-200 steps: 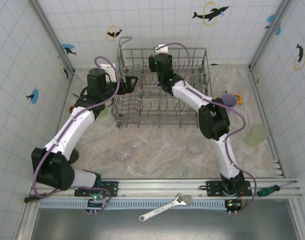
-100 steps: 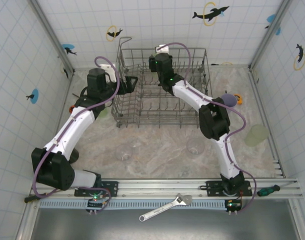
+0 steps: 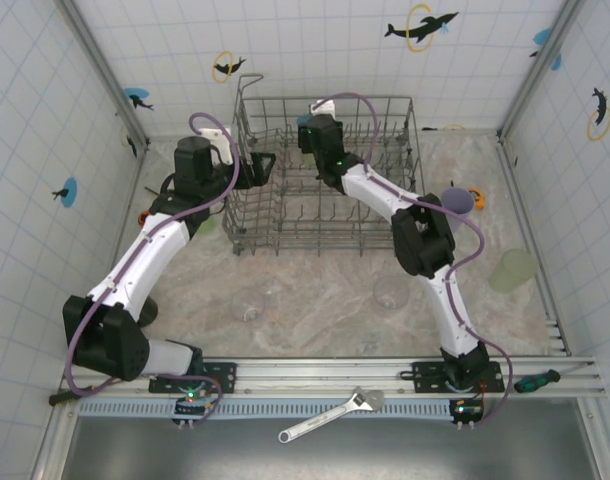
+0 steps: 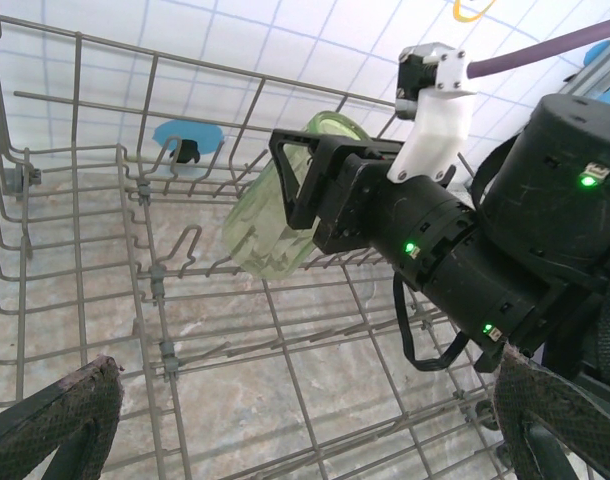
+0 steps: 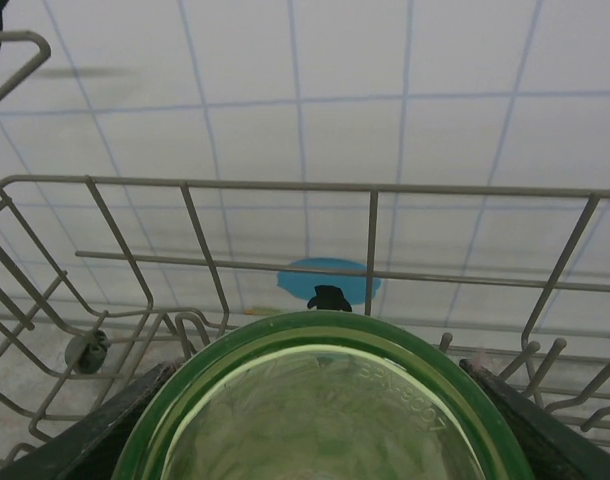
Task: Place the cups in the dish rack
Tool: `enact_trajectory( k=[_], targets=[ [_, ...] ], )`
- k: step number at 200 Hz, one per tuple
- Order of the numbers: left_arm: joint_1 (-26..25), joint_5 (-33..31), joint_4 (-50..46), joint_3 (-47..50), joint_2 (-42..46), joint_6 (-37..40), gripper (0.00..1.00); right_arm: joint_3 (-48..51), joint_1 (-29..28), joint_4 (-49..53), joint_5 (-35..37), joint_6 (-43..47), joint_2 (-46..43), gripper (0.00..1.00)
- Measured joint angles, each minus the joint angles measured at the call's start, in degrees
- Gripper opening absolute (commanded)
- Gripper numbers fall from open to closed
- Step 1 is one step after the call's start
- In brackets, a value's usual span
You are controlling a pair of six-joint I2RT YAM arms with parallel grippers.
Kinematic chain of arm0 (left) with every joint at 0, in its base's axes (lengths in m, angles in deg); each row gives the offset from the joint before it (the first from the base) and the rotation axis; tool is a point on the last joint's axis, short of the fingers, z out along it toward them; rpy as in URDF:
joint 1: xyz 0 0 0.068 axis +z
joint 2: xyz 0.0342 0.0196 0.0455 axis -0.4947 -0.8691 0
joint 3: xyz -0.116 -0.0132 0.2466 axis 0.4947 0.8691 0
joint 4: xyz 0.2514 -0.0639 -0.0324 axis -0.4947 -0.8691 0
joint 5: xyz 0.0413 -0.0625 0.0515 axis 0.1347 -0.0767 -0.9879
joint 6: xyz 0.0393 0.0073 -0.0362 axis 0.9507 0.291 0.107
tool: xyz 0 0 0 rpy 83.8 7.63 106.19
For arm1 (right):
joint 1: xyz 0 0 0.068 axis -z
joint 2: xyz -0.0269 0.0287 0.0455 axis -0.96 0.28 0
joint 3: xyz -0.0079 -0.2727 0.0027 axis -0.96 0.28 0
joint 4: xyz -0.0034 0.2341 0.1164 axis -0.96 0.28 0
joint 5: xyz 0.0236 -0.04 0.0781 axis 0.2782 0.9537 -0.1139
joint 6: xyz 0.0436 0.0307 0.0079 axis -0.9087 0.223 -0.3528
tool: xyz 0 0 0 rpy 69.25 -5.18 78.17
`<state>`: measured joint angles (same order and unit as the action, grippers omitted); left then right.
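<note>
The right arm stretches into the grey wire dish rack [image 3: 250,200], and the right fingers [image 5: 545,440] are clamped on a translucent green cup [image 4: 270,225], tilted sideways above the tines. The left arm bends toward the rack's left wall; the left fingers [image 4: 55,420], with rough-textured pads, stand wide apart.

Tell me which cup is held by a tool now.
The green cup gripped by the right tool inside the dish rack; the lavender cup and clear cups stand free on the table.

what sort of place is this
Probably a lab cell mocked up as a kitchen: tiled walls with dolphin stickers, a wire dish rack, two robot arms bolted to a rail.
</note>
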<state>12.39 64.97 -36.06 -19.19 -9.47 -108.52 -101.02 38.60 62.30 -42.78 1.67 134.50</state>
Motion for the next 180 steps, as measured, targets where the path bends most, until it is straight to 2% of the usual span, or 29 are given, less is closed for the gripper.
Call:
enact_trajectory(
  k=[24,78,125,180],
  targets=[
    [0.0,0.0,0.0,0.0,0.0,0.0,0.97,0.0,0.0,0.0,-0.7,-0.6,1.2,0.54],
    [0.0,0.0,0.0,0.0,0.0,-0.2,0.98,0.0,0.5,-0.1,-2.2,-2.9,3.0,0.76],
    [0.0,0.0,0.0,0.0,0.0,-0.2,0.98,-0.1,0.7,1.3,-2.9,-4.1,3.0,1.0],
    [0.0,-0.3,0.5,0.0,0.0,-1.3,0.98,-0.1,0.6,5.3,-3.8,-5.0,0.3,1.0]
  ],
)
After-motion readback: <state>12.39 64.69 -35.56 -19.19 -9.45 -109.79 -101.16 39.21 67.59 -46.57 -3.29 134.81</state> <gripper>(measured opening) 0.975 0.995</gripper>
